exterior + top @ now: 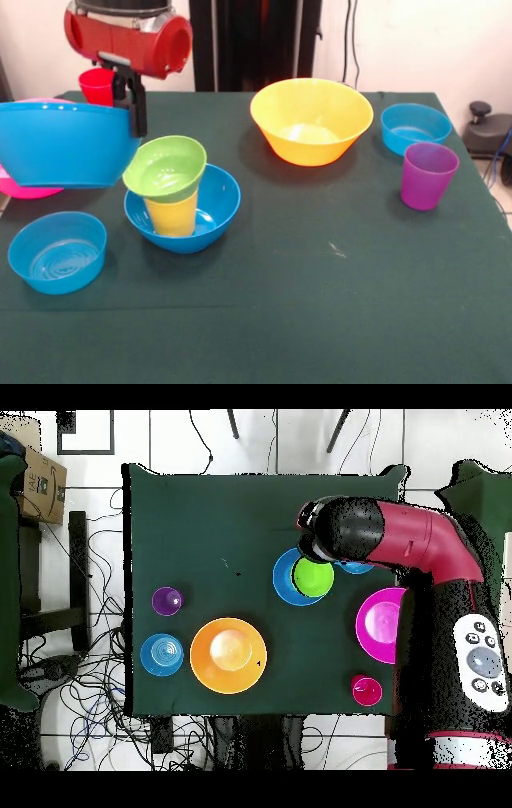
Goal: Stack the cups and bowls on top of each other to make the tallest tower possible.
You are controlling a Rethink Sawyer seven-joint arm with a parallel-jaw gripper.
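The green-clothed table (336, 304) carries a yellow-orange bowl (311, 120), pink bowl (381, 624), three blue bowls (58, 251), and purple (428, 175) and red cups (97, 86).

Glossy smooth plastic bowls (312, 120) and cups (428, 174) on matt green cloth (320, 280).

The robot's round red and black arm (420, 544) had a shiny red end with a dark band. A grey oval button panel (482, 656) sat on its black lower part.
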